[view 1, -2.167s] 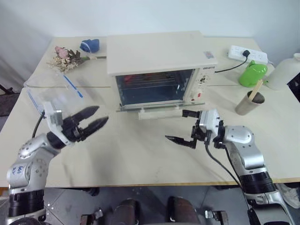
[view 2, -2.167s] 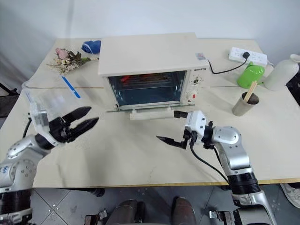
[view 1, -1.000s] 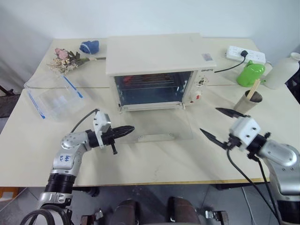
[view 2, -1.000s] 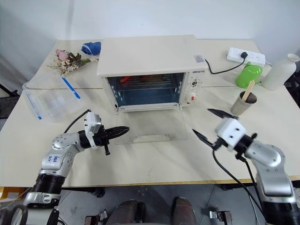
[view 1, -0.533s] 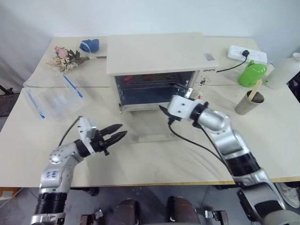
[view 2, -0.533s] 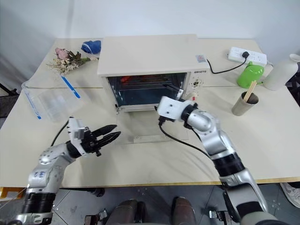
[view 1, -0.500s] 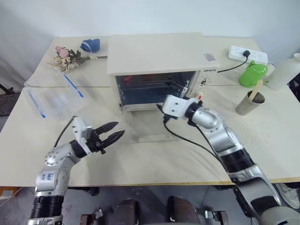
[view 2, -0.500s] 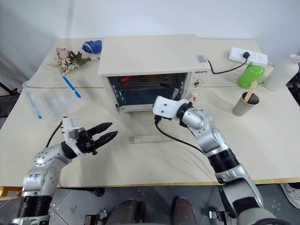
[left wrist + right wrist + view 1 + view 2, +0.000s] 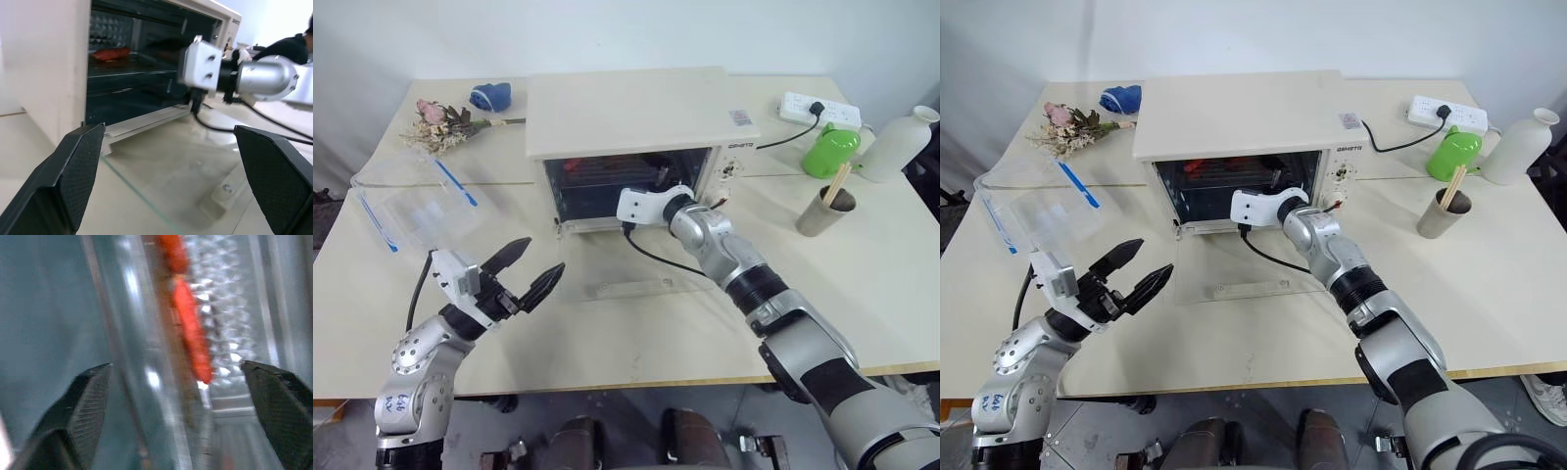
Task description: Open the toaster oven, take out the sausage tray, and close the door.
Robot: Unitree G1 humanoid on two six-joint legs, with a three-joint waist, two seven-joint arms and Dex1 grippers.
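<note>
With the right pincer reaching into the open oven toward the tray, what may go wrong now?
1. The right pincer is open in the oven mouth. The tray edge is thin, so the fingers may slip off it or hit the rack.
2. The glass door lies flat, open, under the right arm. The arm or its cable may press on it.
3. The sausages lie loose, so a tilted pull may roll them off.

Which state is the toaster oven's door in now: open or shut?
Open. The door lies folded down flat on the table in front of the toaster oven, handle bar toward the robot, and the right gripper reaches into the cavity.
</note>
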